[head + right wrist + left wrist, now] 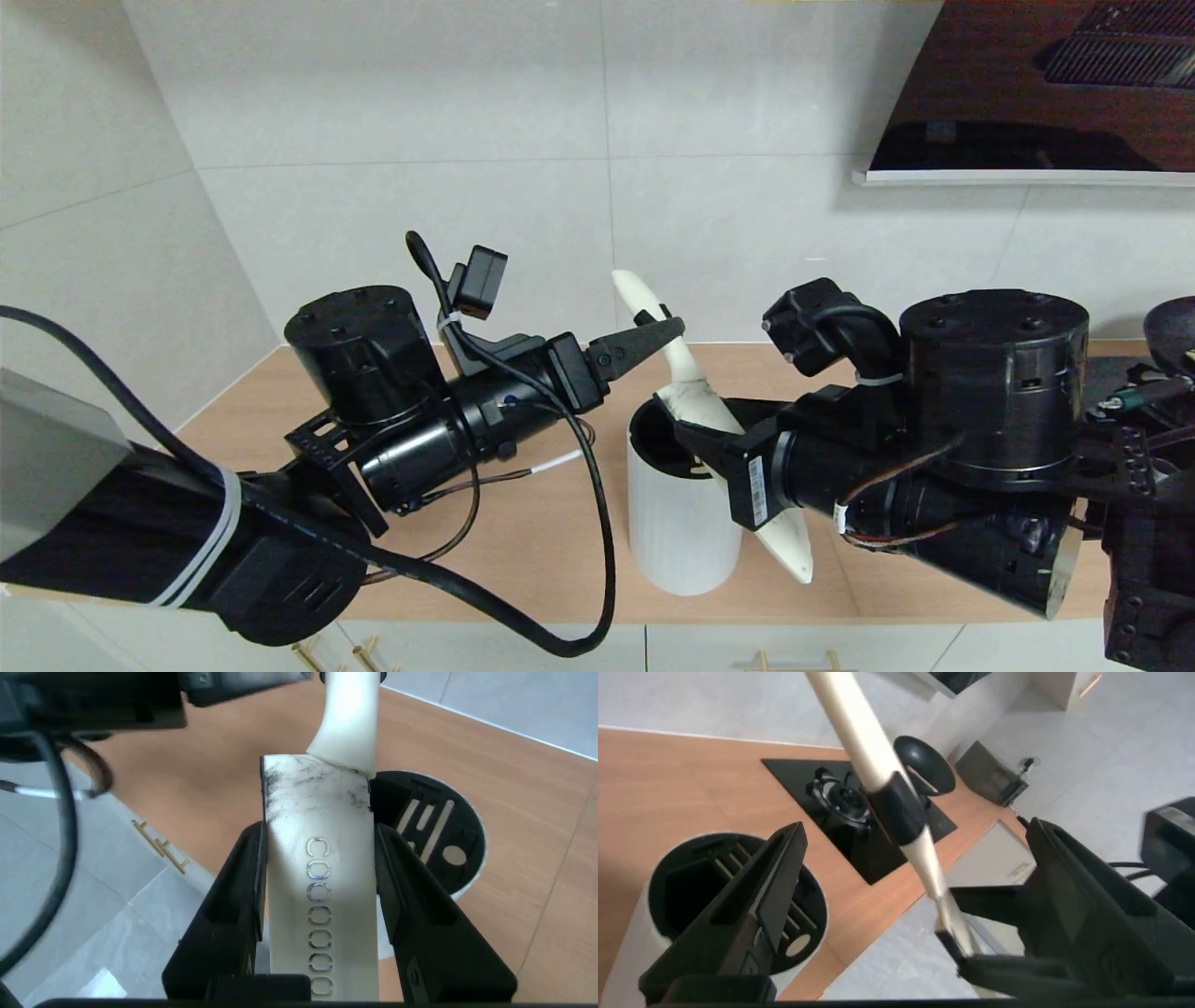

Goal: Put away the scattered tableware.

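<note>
Since the blade must enter a slot point first, I judge this to be a regrip. My right gripper (318,873) clamps the flat of the white knife (688,366) just right of the holder (677,532). The blade slants down outside the holder's rim rather than into its slotted black insert. Above the holder's mouth the handle rises toward the wall. My left gripper (917,840) stands wide around it, a finger on either side, likely ready to take the handle so the knife can be turned. Beyond the holder, on the wooden counter (523,523), sits the black hob (845,798).
</note>
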Motion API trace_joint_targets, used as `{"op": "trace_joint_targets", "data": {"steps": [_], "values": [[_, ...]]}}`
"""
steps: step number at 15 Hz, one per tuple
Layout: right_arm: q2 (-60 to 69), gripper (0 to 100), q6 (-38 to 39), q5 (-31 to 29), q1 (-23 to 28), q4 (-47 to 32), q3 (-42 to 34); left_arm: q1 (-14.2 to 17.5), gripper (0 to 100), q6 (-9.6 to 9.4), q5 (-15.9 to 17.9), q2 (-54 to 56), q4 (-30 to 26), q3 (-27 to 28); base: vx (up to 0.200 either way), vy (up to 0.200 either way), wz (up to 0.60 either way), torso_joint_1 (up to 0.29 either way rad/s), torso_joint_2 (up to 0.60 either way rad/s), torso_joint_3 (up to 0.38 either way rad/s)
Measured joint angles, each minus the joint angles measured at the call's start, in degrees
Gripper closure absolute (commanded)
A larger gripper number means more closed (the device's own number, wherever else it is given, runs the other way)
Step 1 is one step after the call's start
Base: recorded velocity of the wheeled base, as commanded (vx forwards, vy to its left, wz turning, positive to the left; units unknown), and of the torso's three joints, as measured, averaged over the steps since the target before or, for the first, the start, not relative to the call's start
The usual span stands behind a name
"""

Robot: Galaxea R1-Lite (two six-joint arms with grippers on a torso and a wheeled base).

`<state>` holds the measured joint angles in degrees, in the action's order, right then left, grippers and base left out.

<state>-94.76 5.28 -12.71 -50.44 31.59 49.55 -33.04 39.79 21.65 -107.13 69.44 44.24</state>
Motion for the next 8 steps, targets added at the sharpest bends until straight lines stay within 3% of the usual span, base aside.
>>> {"op": "trace_joint_targets", "data": {"steps": [8], "values": [[-0.48, 100, 1.50, 0.23, -2.06, -0.04, -0.44, -1.06, 0, -0.07, -0.37, -2.05, 3.69, -0.17, 0.000, 0.000, 0.00, 0.000, 0.00, 0.000]]}}
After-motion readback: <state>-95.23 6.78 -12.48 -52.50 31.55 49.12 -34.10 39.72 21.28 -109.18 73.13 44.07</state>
